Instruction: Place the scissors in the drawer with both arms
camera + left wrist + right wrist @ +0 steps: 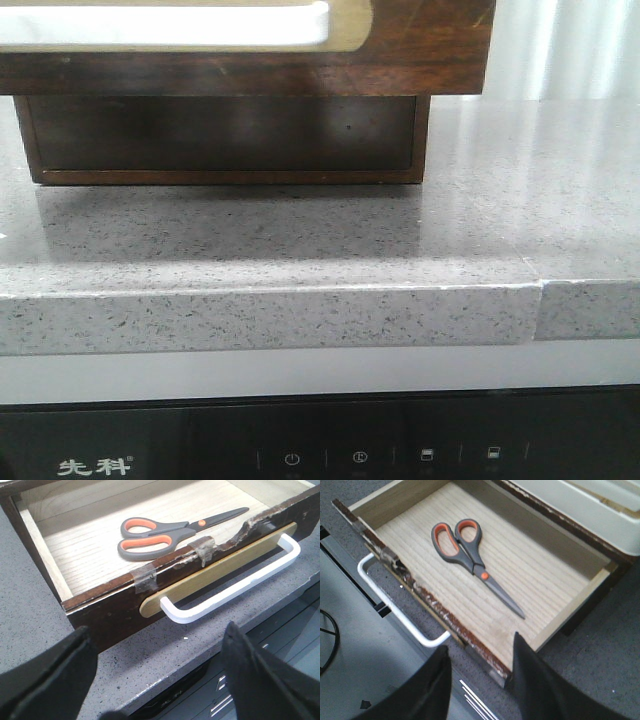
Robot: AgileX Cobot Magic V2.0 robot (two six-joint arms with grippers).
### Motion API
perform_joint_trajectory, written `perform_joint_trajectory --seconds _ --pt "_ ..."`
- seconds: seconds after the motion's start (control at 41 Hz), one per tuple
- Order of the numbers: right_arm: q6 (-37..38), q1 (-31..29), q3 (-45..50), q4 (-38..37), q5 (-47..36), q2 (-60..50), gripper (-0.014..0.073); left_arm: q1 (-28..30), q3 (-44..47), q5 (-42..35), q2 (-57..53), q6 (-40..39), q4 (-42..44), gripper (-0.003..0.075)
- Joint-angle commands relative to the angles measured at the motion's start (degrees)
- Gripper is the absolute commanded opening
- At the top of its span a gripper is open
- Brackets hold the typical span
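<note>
A dark brown wooden drawer (125,605) stands pulled open over a speckled grey stone table (300,240), and the scissors (170,532) lie flat on its pale wood floor. The scissors are closed, with dark grey handles, orange-lined finger loops and slim grey blades; nothing touches them. In the right wrist view the scissors (470,555) rest near the middle of the drawer floor, their loops toward one end and the blade tip pointing toward the opposite end. The drawer (445,617) front is scratched and chipped along its top edge, with patches of clear tape (145,580) stuck over the damage. A white bar handle (230,587) is fixed to a brass-coloured plate (220,565) on the drawer front. The left tool (155,675) hangs above the table just outside the drawer front, its two black fingers (50,675) spread wide apart and holding nothing. The right tool (480,680) hangs over the drawer's front corner, its black fingers (540,685) also parted and empty. In the front view only the face of the drawer (420,50) front and the box beneath it show, above the table edge and a dark appliance panel (320,445) with white symbols.
</note>
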Motion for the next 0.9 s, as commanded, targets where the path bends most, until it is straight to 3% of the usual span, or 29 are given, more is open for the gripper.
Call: perform_joint_trajectory --seconds 0.0,0.415,0.878 --pt "1.67 -0.15 4.28 -0.34 -4.77 -6.0 0.0329 -0.26 -1.96 -3.99 0.39 0.15 -0.01 0.0512" --pt "4.73 -0.15 23.27 -2.75 -9.3 -25.47 0.0329 -0.26 -1.96 -3.99 0.39 0.15 -0.01 0.0512" --pt "4.61 -0.15 25.11 -3.55 -9.12 -28.98 0.0329 -0.26 -1.96 -7.39 0.39 -0.56 -0.01 0.0512"
